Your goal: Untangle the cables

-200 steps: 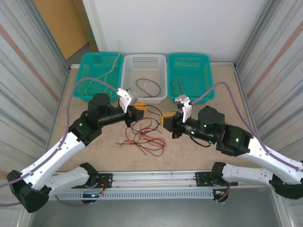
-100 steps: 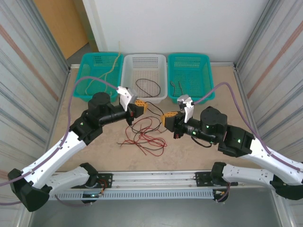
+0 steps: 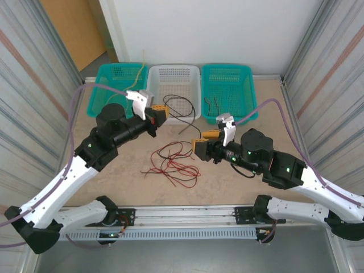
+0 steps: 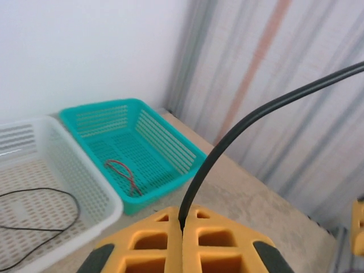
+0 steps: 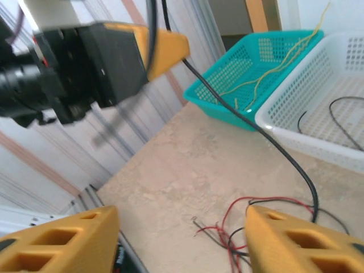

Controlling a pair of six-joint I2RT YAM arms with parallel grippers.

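- Pinching the black cable right at their tips, the left fingers are shut on it and raised, likely to draw it clear of the others.
- From them the cable sags down to the red tangle on the counter, just ahead of the right fingers.
- Right fingers stand wide, holding nothing, probably so the black cable slides free.

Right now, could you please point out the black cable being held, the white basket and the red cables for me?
black cable [image 4: 244,120], left wrist view, middle of its raised stretch.
white basket [image 3: 174,67], top external view, far rim.
red cables [image 3: 176,165], top external view, middle of the tangle.
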